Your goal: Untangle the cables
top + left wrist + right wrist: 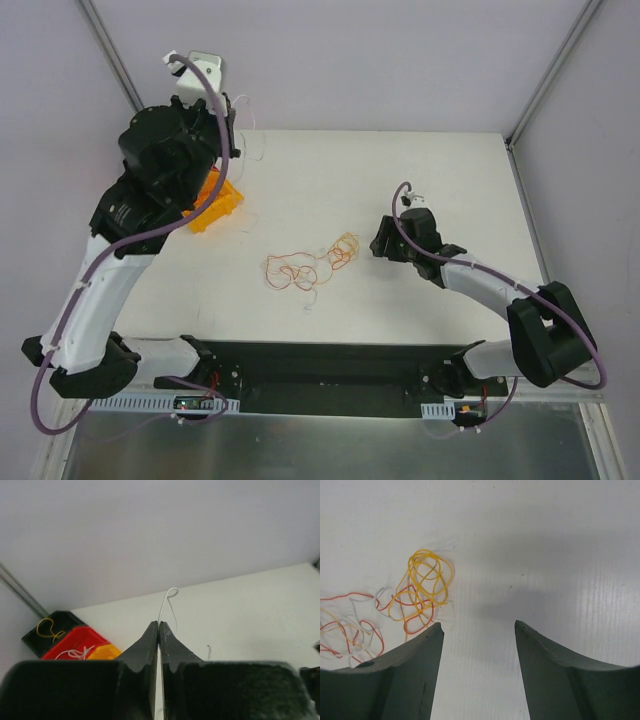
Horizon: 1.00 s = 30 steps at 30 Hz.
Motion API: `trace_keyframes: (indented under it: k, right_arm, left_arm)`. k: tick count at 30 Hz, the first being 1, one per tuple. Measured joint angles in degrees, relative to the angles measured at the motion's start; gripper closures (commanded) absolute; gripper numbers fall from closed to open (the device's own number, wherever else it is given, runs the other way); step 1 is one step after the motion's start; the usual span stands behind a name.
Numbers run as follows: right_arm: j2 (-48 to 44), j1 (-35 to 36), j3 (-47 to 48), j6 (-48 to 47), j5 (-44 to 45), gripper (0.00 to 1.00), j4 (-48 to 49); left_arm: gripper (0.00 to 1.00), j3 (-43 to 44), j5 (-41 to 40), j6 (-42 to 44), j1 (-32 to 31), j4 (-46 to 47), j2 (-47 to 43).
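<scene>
The cables [310,266] lie as a loose tangle of orange, red, yellow and white strands on the middle of the white table. In the right wrist view the yellow loops [428,575] and red strands [415,616] sit ahead and to the left of my right gripper [477,625]. That gripper is open with only bare table between its fingers. It hovers just right of the tangle [376,243]. My left gripper [159,623] is shut, and a thin white cable [169,602] loops out from its tips. It is held high at the back left [236,138].
An orange bin [216,202] sits at the table's left, partly under the left arm. In the left wrist view, red [75,642], black [52,627] and orange [104,652] bins hold bits of wire. Walls close off the back and sides.
</scene>
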Motion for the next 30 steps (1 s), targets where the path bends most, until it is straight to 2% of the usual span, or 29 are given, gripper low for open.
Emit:
trace_keyframes:
  k: [4, 9, 16, 23, 30]
  right_arm:
    - [-0.7, 0.0, -1.4, -0.8, -3.6, 0.38, 2.8]
    - [-0.9, 0.0, -1.4, -1.2, -5.6, 0.38, 5.6]
    - [-1.2, 0.0, -2.3, -1.5, -7.0, 0.38, 8.0]
    - [-1.2, 0.0, -2.4, -1.6, -7.5, 0.38, 9.2]
    - [-0.9, -0.1, -2.4, -1.6, -8.2, 0.37, 9.4]
  left_arm:
    - [1.00, -4.1, 6.0, -2.6, 11.0, -1.6, 2.8]
    - [1.00, -4.5, 14.2, -6.1, 21.2, -1.2, 6.1]
    - [1.00, 0.5, 25.8, -11.2, 34.8, 2.3, 15.5]
    - [1.00, 10.2, 31.5, -13.6, 42.2, 4.4, 28.0]
    - [1.00, 12.7, 33.0, -13.9, 46.3, 5.2, 32.9]
